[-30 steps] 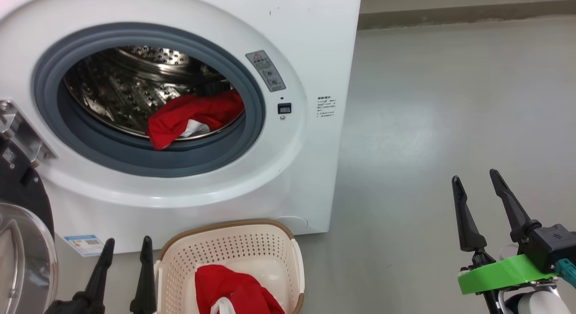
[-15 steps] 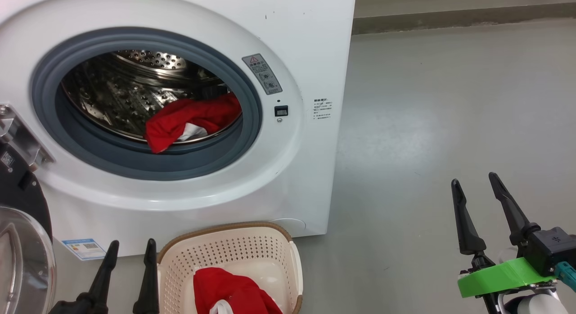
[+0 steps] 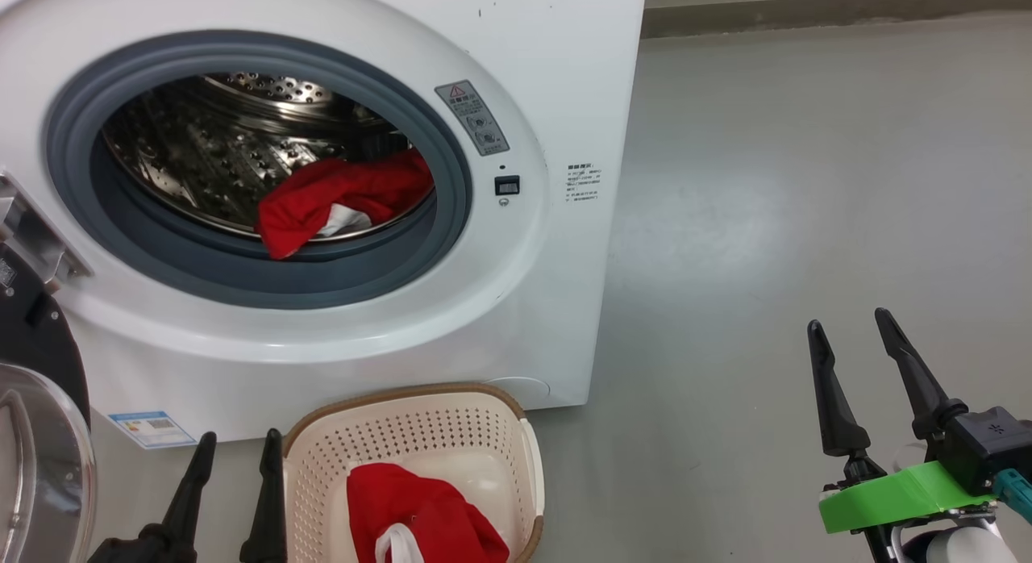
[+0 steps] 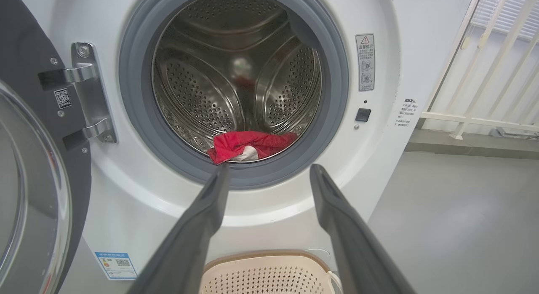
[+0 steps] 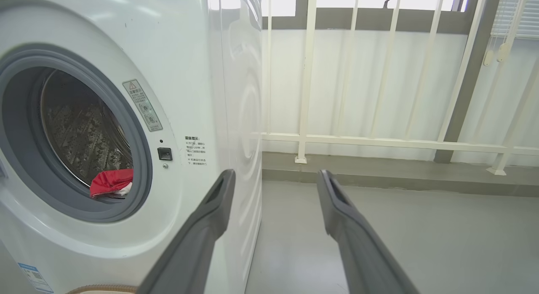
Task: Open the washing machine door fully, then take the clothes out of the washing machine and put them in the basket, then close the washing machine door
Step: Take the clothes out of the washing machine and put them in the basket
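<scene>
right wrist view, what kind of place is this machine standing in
Probably a laundry corner on an enclosed balcony or utility area: a white front-loading washing machine stands on a bare grey floor, a perforated basket sits in front of it, and a white railing runs beside it.

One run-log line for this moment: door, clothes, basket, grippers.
washing machine door: open | drum garment: red, at front lip | basket: one red garment inside | left gripper: open, empty | right gripper: open, empty
</scene>
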`<state>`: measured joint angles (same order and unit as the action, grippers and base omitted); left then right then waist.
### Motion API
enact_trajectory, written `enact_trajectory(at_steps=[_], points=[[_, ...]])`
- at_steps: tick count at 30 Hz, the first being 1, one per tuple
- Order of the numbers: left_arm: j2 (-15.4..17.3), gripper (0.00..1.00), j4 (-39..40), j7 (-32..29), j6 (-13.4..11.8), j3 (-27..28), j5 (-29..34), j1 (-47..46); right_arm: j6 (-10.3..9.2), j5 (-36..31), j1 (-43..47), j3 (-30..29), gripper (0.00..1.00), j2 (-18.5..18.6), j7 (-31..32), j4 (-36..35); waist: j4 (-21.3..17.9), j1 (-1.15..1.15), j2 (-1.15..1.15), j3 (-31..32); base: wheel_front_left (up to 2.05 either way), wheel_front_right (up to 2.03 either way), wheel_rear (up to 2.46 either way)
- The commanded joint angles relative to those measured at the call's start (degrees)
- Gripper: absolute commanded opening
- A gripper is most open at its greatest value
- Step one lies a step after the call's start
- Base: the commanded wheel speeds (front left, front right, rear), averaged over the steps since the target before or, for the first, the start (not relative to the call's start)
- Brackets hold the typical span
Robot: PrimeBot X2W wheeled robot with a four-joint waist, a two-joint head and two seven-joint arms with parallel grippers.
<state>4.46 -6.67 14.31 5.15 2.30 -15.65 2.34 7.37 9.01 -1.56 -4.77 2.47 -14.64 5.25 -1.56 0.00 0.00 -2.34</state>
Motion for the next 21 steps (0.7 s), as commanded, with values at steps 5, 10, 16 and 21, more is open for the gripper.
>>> enact_trajectory(at_steps=[5,10,16,21], points=[[1.06,1.00,0.82,0.69,0.05,1.17,-0.05,-4.42,0.12,-0.38,-1.81,1.18,1.00,0.41,-0.36,-1.88,0.95,0.00,0.00,-1.54,0.00,0.00,0.00],[1.44,1.00,-0.28,0.69,0.13,0.75,0.26,-7.32,0.12,-0.53,-2.49,1.36,1.00,0.41,-0.36,-2.21,1.53,0.00,0.00,-3.37,0.00,0.00,0.00],[1.80,1.00,-1.64,0.69,0.34,0.72,0.02,-11.68,0.12,-0.52,-4.30,1.76,1.00,0.41,-0.36,-2.84,1.93,0.00,0.00,-6.74,0.00,0.00,0.00],[2.03,1.00,-3.33,0.69,0.40,1.06,0.14,-17.70,0.12,-0.67,-6.12,2.13,1.00,0.41,-0.36,-3.87,2.42,0.00,0.00,-10.70,0.00,0.00,0.00]])
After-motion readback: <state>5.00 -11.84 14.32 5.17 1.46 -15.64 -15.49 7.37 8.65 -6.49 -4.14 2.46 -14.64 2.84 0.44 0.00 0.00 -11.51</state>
